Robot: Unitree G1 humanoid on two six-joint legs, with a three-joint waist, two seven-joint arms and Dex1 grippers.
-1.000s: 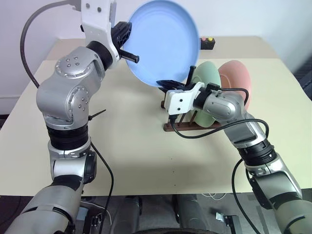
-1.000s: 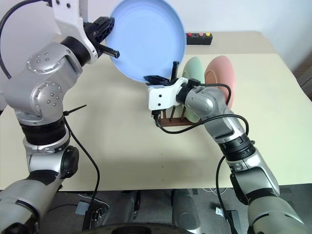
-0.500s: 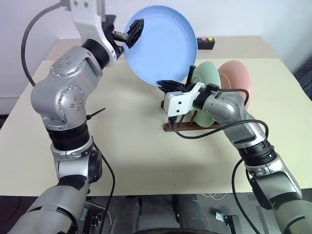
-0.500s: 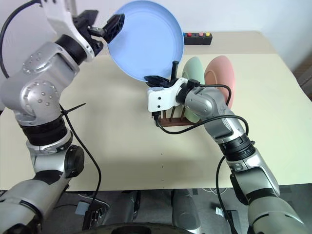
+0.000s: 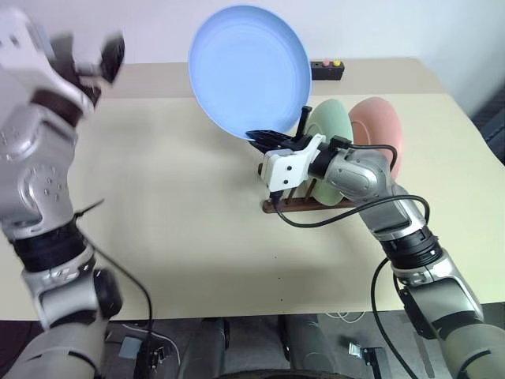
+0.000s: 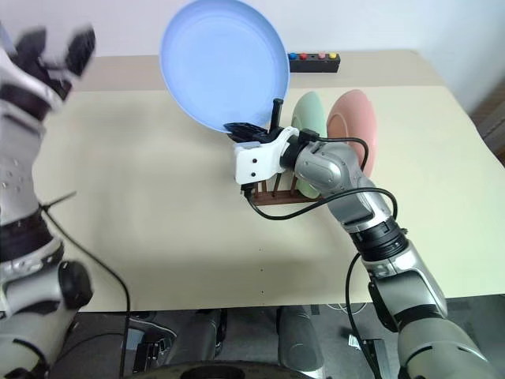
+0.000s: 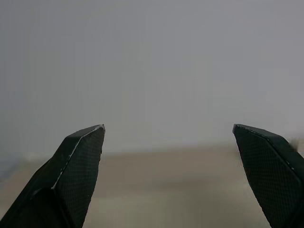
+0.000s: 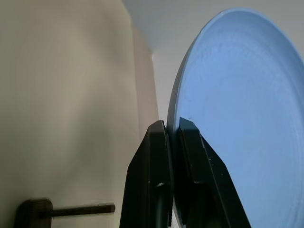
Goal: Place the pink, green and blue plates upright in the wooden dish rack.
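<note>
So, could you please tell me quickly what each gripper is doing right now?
Left gripper: open, holding nothing.
Right gripper: shut on the blue plate, gripping its lower rim.

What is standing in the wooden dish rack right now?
The green plate and the pink plate stand upright in the rack. The blue plate is above it, pinched at its rim by the right gripper. That arm hides the plates' lower edges and most pegs.

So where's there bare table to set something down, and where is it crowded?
Bare table spreads wide to the left of the wooden dish rack and in front of it. It is crowded at the rack: green plate, pink plate, and the right gripper holding the blue plate.
</note>
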